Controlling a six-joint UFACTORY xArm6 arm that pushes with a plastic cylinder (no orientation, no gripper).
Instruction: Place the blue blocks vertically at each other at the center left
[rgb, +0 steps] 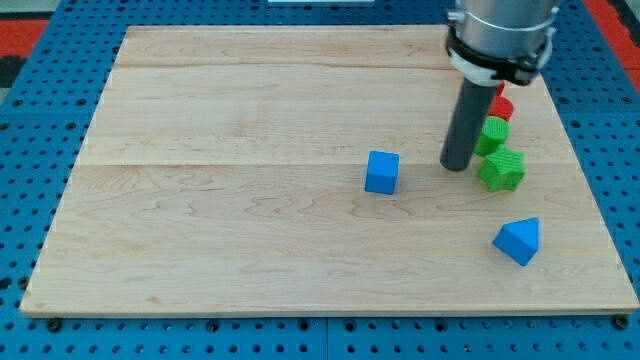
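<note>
My tip (458, 166), a bare rod gripping nothing, sits right of the blue cube (381, 172), lined up to shove it leftward.

My tip (457, 166) rests on the counter (200, 200) right of centre — the blue cube (381, 172) lies to its left, the green blocks (497, 150) just right, red blocks (500, 105) behind those, the blue triangular block (517, 241) toward the view's bottom right.

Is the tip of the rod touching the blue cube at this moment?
Apart. The camera view shows bare wood between my tip and the blue cube, which lies toward the view's left of it.
</note>
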